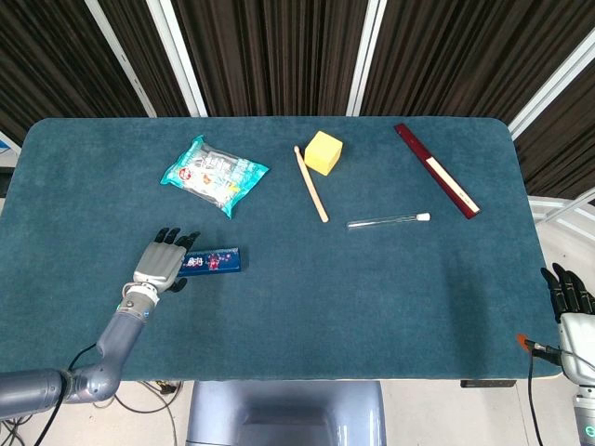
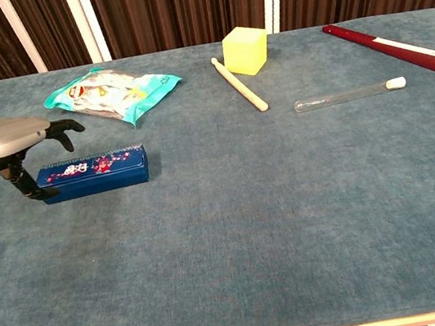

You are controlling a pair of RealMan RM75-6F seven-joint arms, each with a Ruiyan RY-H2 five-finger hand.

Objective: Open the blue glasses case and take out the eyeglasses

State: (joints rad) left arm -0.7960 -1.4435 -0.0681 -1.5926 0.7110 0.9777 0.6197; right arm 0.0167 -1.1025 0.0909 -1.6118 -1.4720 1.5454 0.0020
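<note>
On the left side of the teal table (image 1: 390, 307), the left hand (image 1: 162, 263) hovers over the near-left end of the blue glasses case (image 2: 92, 174), its fingers spread above the lid and its thumb hanging down at the case's left end; it has nothing in its grasp, and whether the thumb touches the case cannot be told. The case lies flat and closed, its long side running left to right, well in front of a teal snack packet (image 1: 214, 174). Further right, a wooden stick (image 1: 310, 183) lies just beside a yellow cube (image 1: 323, 152). Beyond these, a clear test tube (image 1: 388, 221) with a white cap lies near mid-table, and a dark red ruler (image 1: 435, 169) slants along the far right. At the table's right edge, the right hand (image 1: 573, 307) rests off the surface with fingers extended, holding nothing.
</note>
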